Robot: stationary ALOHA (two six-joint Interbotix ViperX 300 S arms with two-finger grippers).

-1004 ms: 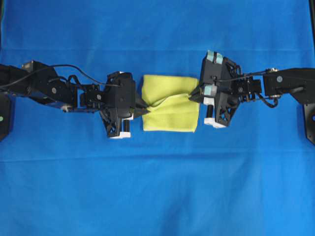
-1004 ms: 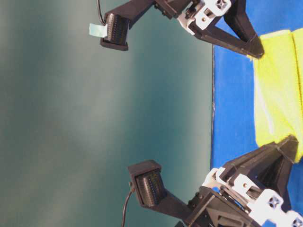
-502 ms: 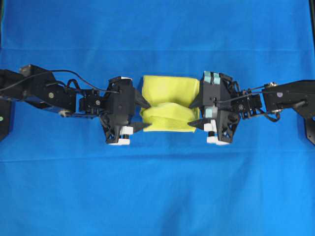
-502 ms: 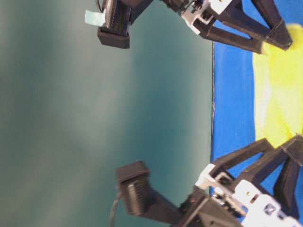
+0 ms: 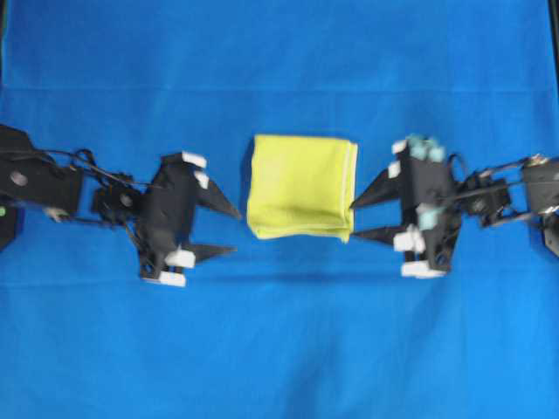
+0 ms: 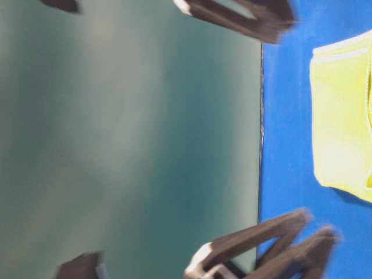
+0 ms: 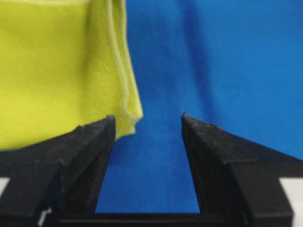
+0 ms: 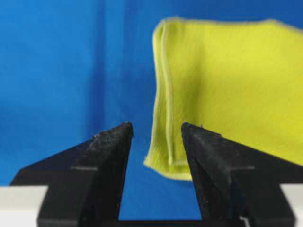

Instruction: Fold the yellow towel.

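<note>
The yellow towel lies folded into a rectangle on the blue cloth, with stacked pale hems along its right side. My left gripper is open, a short way left of the towel's lower left corner and apart from it. In the left wrist view the towel lies ahead of the left finger, and only blue cloth shows between the jaws of the left gripper. My right gripper is open, its tips close to the towel's lower right corner. In the right wrist view the towel's corner lies just beyond the right gripper, ungripped.
A blue cloth covers the whole table. In the blurred table-level view the towel lies flat past the table's front edge. The left gripper's fingers show at the bottom and a right finger at the top.
Both grippers opened and let go of the towel's side edges, then drew back outward, left and right. The bunched towel has settled flat as a folded rectangle.
</note>
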